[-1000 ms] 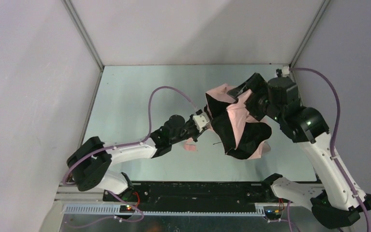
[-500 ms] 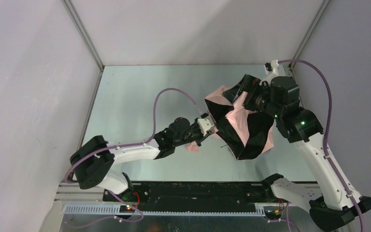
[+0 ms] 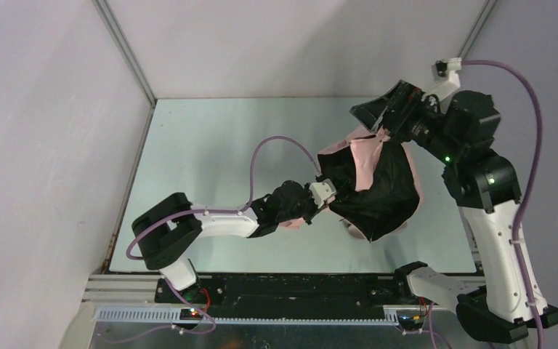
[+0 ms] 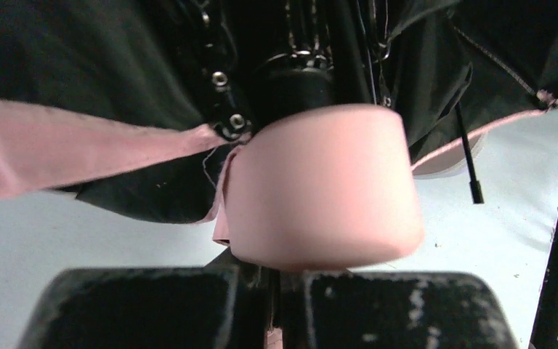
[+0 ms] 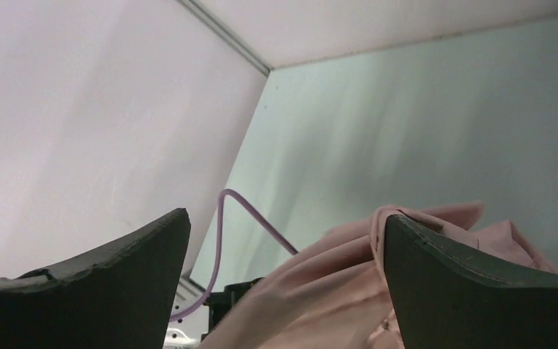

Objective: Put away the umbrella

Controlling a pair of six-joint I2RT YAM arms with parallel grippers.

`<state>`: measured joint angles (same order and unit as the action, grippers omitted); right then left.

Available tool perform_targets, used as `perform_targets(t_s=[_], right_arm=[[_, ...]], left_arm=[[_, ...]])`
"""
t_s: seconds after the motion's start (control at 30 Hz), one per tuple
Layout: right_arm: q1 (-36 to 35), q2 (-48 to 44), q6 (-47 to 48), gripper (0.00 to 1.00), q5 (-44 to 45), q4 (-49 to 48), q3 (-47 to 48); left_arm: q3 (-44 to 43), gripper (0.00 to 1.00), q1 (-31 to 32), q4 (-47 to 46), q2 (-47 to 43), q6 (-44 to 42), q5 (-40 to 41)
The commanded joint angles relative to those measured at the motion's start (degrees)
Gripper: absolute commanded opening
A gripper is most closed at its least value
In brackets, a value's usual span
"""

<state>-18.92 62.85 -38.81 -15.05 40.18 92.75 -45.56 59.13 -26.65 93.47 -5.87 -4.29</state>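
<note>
The umbrella (image 3: pixel 378 198) lies half-collapsed at the table's right middle, with its black lining up and salmon-pink fabric (image 3: pixel 368 156) on top. In the left wrist view its pink handle (image 4: pixel 320 190) sits right over my left gripper (image 4: pixel 283 275). That gripper is shut, with a sliver of pink strap pinched between its fingers. From above, the left gripper (image 3: pixel 325 195) is at the canopy's left edge. My right gripper (image 3: pixel 379 116) hangs wide open above the canopy's far edge. Pink fabric (image 5: pixel 349 291) lies below the right gripper (image 5: pixel 285 218) and brushes its right finger.
Pale walls close in the table (image 3: pixel 211 145) on the left, back and right. A purple cable (image 3: pixel 280 142) loops over the left arm, and another runs to the right wrist. A black rail (image 3: pixel 290 287) lines the near edge. A small pink bit (image 3: pixel 290 223) shows under the left wrist.
My right gripper has lifted off the canopy. The left arm has pushed right with the umbrella, and the canopy has slumped lower and rightward.
</note>
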Motion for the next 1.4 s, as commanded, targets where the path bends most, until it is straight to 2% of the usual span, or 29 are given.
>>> perform_targets(t_s=[0.0,0.23,0.33,0.43,0.63,0.73,0.8,0.97,1.13,1.23,1.27,1.37], right_arm=[[1.0,-2.5,3.3,0.99,2.5,-1.0,3.2],[2.0,-5.6,3.2,0.99,0.8,-2.0,0.3],[2.4,-7.8,5.5,1.00,4.9,-1.3,-0.4],[2.8,-11.4,7.3,0.99,9.9,-2.6,-2.5],[3.1,-20.1,8.0,1.00,18.4,-11.4,-16.5],[3.2,-20.6,7.5,1.00,18.8,-11.7,-18.7],[3.2,-19.3,7.3,0.99,17.8,-8.7,-18.8],[4.8,-17.5,7.2,0.99,24.4,-0.5,-19.5],[12.0,-17.6,6.6,1.00,28.4,-0.1,-25.1],[19.5,-14.8,4.9,0.99,21.4,-4.0,-28.5],[21.3,-13.8,4.0,1.00,14.3,-6.5,-29.6],[25.0,-6.2,6.9,0.99,3.4,-11.8,-30.6]], left_arm=[[-0.6,0.00,-1.0,-3.6,1.4,4.5,-1.4],[2.3,0.00,-4.9,-7.5,-0.5,10.6,-3.4],[3.5,0.00,-6.5,-10.4,-0.8,13.4,-5.4],[6.3,0.00,-6.9,-13.7,-3.3,14.2,-2.4],[10.2,0.00,-9.0,-12.1,-10.0,14.4,6.5],[12.6,0.00,-10.3,-11.8,-12.7,13.7,7.2],[13.2,0.00,-10.5,-12.0,-14.0,12.5,6.1],[15.3,0.00,-13.5,-15.6,-17.1,16.4,-1.5],[16.6,0.00,-15.3,-15.1,-20.1,16.0,-3.4],[16.3,0.00,-15.5,-14.0,-19.9,14.9,-4.7],[16.2,0.00,-15.5,-13.9,-19.6,14.7,-5.2],[15.9,0.00,-15.5,-13.4,-18.6,14.6,-5.9]])
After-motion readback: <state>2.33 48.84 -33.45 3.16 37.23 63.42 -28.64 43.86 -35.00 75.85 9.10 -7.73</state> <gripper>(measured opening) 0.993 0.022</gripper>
